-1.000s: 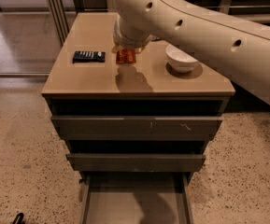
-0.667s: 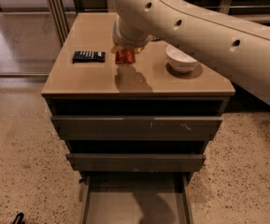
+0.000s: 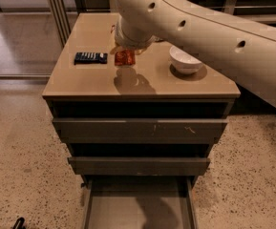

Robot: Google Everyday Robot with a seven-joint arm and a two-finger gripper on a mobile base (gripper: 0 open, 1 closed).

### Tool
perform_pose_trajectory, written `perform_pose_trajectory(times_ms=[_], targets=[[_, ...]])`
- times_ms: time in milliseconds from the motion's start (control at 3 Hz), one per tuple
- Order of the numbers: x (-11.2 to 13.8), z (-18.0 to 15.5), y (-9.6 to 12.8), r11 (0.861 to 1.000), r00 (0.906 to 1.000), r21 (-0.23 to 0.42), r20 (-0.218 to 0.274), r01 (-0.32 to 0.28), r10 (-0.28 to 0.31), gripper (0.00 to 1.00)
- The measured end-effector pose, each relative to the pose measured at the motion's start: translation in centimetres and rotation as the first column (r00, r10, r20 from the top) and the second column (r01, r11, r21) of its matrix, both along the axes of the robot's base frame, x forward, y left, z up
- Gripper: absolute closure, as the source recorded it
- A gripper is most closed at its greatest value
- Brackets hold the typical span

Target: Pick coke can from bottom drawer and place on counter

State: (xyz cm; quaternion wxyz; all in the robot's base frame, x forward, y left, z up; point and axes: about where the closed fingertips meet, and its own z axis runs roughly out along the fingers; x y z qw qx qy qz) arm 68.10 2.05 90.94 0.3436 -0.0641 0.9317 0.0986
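Jaws are sitting under the bulky white wrist, and they are standing wide open, not squeezing. The gripper (image 3: 124, 51) is hanging over the middle of the counter (image 3: 87, 82), toward its far half, and it is reaching down from the thick white arm (image 3: 199, 30) that is crossing in from the right.

Directly beneath the gripper, the coke can (image 3: 125, 59) is showing as a small red-orange cylinder with a metallic sheen and a few pale flecks. Its top is disappearing under the wrist. No lettering on it is reading clearly. Whether its base is touching the counter or hanging just above, I cannot tell; a dark shadow is spreading on the tan surface just near of it.

Left of the can, a flat black pad (image 3: 90, 57) with rows of pale marks is lying on the counter, its marks too small to read. Right of the can, a white bowl (image 3: 185, 60) is resting well apart from it.

Below, the 2 upper drawers (image 3: 140, 128) are sitting slightly out, and the bottom drawer (image 3: 128, 211) is standing pulled far open toward the near side, showing its flat grey floor.
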Motion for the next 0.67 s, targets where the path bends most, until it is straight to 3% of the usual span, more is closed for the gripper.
perform_pose_trajectory(times_ms=[333, 667], targets=[[0.00, 0.00, 0.00, 1.000, 1.0000, 0.000, 0.000, 0.000, 0.000, 0.00], [0.00, 0.00, 0.00, 1.000, 1.0000, 0.000, 0.000, 0.000, 0.000, 0.00]])
